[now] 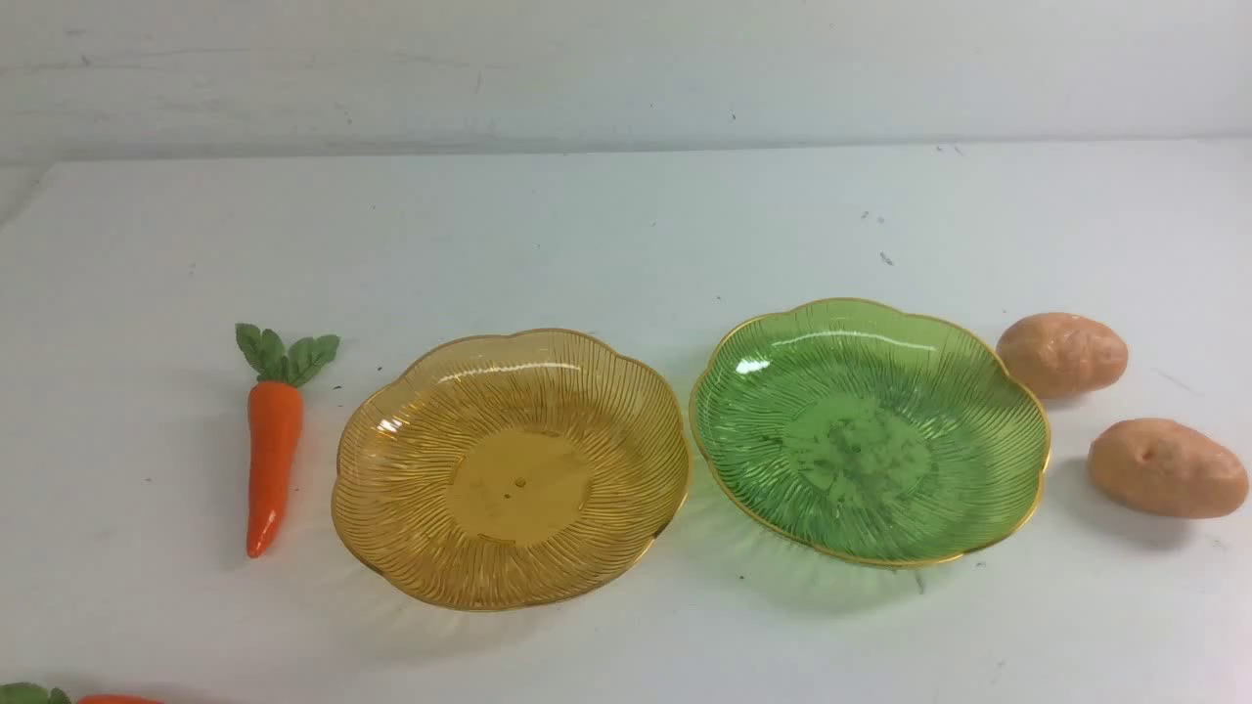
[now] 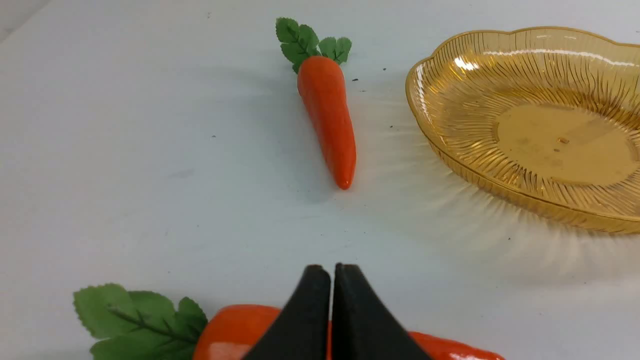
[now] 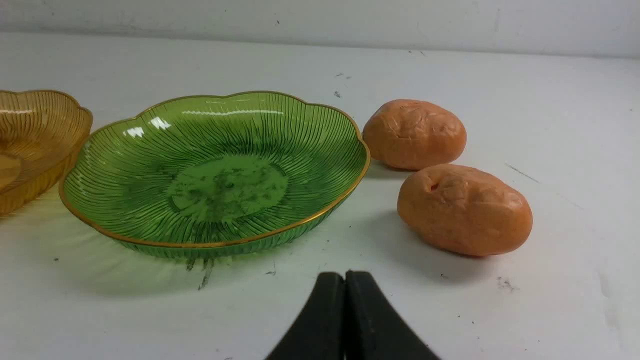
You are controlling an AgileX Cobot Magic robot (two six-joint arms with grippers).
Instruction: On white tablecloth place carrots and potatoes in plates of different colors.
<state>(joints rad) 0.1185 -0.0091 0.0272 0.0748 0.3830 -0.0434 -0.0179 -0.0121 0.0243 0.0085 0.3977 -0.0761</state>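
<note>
An amber plate (image 1: 511, 469) and a green plate (image 1: 869, 430) sit side by side on the white tablecloth (image 1: 626, 225), both empty. One carrot (image 1: 272, 445) lies left of the amber plate, leaves pointing away from me. A second carrot (image 1: 108, 698) barely shows at the bottom left edge; in the left wrist view this carrot (image 2: 235, 332) lies crosswise under my shut left gripper (image 2: 332, 270). Two potatoes (image 1: 1062, 354) (image 1: 1166, 467) rest right of the green plate. My right gripper (image 3: 345, 277) is shut and empty, hovering short of the nearer potato (image 3: 464, 210). Neither gripper shows in the front view.
A pale wall (image 1: 626, 68) runs along the table's far edge. Small dark specks (image 1: 885, 258) dot the cloth behind the green plate. The table's left corner (image 1: 49, 176) is visible at the far left.
</note>
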